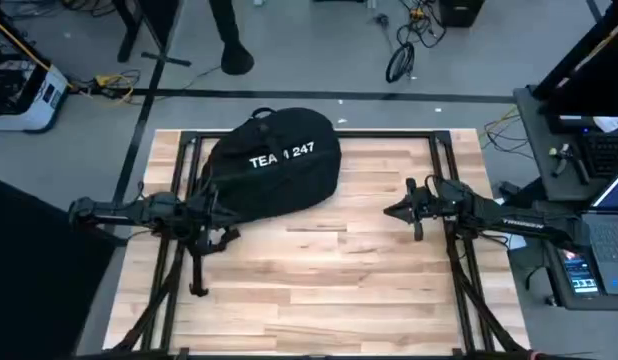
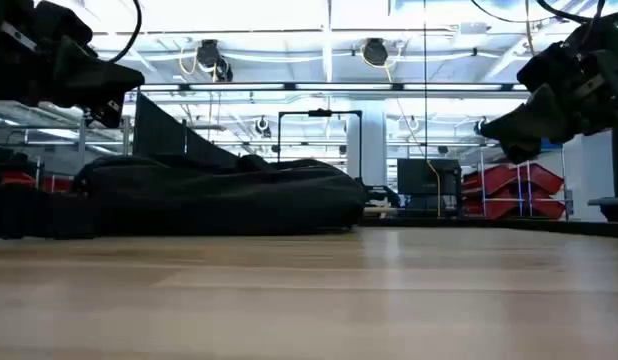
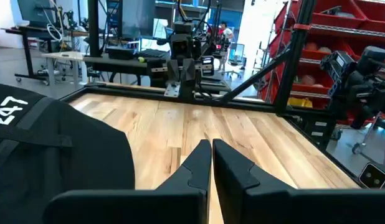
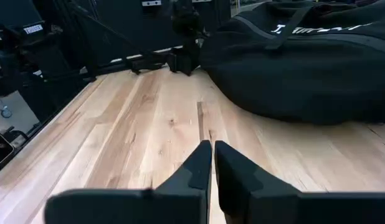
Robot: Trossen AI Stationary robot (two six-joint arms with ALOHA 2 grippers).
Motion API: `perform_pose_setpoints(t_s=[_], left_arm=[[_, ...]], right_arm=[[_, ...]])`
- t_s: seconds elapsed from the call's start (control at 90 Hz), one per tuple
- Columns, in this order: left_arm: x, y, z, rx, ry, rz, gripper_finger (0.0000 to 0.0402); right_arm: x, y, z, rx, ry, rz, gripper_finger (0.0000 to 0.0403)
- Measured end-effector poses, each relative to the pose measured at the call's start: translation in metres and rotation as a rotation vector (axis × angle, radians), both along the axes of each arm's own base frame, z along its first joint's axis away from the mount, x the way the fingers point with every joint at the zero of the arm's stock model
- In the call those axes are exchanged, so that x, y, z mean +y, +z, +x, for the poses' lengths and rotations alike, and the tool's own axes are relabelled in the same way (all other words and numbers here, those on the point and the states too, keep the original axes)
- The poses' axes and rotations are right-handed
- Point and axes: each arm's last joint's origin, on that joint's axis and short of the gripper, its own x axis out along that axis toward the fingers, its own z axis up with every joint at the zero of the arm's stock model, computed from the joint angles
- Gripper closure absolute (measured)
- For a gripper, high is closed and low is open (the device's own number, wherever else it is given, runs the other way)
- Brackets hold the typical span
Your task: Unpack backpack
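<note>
Lying flat at the table's [image 1: 319, 290] far left, backpack [image 1: 274, 170] looks soft, floppy; likely best taken by a strap. Left gripper [image 3: 211, 163] and right gripper [image 4: 212, 163]: fingers closed, empty.

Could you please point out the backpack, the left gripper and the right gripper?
backpack [image 1: 274, 180]: high view, black fabric below the lettering.
left gripper [image 3: 211, 155]: left wrist view, between its shut fingertips.
right gripper [image 4: 212, 155]: right wrist view, between its shut fingertips.
</note>
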Motion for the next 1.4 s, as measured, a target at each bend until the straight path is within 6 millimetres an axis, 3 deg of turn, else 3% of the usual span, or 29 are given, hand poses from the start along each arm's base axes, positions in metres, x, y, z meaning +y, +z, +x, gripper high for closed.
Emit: perform_pose_setpoints(t_s=[1.2,1.4], left_arm=[[0.001,0.0,0.0,-0.005,0.036,0.076,0.0402],[0.007,0.026,-0.005,-0.026,0.235,0.072,0.0402]], right_arm=[[0.0,0.0,0.0,-0.001,0.0,0.0,0.0399],[0.0,0.0,0.0,0.0,0.0,0.0,0.0399]])
